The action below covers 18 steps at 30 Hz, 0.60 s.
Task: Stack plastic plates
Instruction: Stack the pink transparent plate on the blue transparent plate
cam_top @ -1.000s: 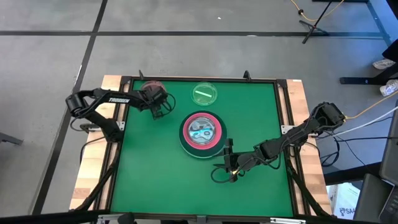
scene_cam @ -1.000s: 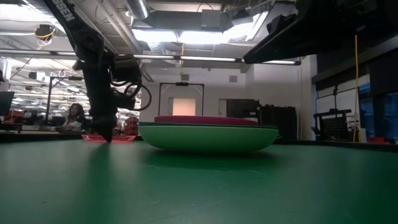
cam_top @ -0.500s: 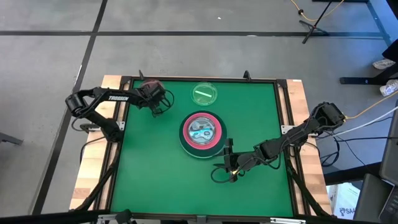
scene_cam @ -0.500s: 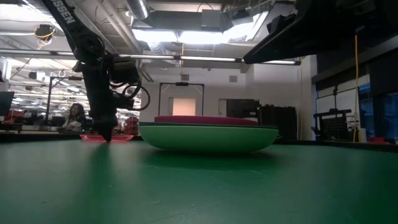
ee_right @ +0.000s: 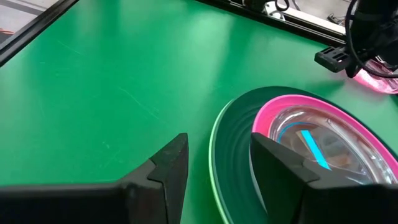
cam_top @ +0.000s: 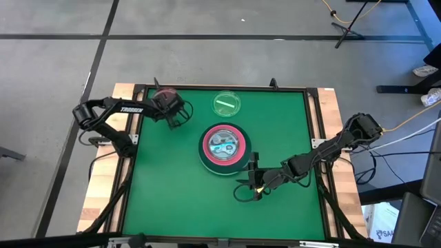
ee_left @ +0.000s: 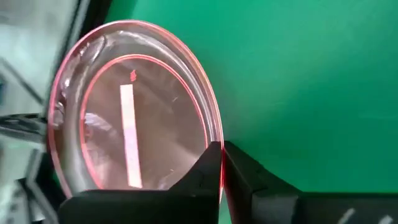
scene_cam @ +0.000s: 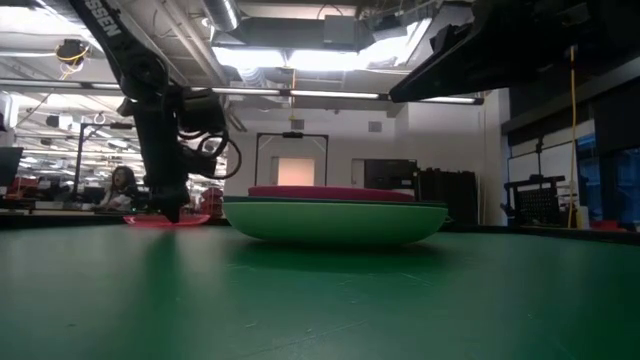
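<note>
I have the left gripper (ee_left: 221, 163) pinched on the pink dish (ee_left: 134, 112) rim; I want it lifted level, clear of the table (cam_top: 172, 186), while the right gripper (ee_right: 214, 165) waits open by the stack (cam_top: 224, 145).

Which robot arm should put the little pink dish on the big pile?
Probably the left. The left gripper is already shut on the pink dish's rim at the table's far left corner. The right gripper waits open beside the stack, holding nothing.

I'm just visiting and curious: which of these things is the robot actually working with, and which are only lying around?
Part of the job:
- pink dish, gripped at its rim by the left tool
- green dish, alone on the mat
- stack: green and pink plates with a clear dish on top
- right tool, open beside the stack

Just lying about:
- cables and a stand on the floor
</note>
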{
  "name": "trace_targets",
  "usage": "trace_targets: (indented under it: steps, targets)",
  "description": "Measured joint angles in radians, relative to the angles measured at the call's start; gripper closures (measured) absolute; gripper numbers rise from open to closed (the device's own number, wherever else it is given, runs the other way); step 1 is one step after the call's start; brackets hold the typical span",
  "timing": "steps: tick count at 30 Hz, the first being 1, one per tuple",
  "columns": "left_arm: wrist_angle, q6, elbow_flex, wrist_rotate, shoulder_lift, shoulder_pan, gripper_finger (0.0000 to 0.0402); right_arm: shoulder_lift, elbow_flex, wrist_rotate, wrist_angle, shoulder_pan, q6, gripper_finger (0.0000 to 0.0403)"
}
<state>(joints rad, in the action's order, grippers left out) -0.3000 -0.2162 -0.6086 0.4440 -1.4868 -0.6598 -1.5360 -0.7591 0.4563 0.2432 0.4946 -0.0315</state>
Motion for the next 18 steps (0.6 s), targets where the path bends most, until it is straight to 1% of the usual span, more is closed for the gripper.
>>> trace_targets:
  steps: [2,4,15,18]
  targets:
    - [0.0,0.002,0.0,0.035,0.007,0.024,0.04,0.0,0.0,0.001,0.0,0.0,0.0,0.0237]
    - [0.001,0.003,0.0,0.049,0.024,0.05,0.04,0.0,0.0,0.001,0.0,0.0,0.0,0.0237]
    - [-0.049,0.036,-0.091,0.063,0.172,0.238,0.0401,0.0,0.0,0.031,-0.005,0.0,0.0,0.0237]
    - [-0.059,0.096,-0.127,0.059,0.197,0.298,0.0401,0.0,0.0,0.031,-0.005,0.0,0.0,0.0237]
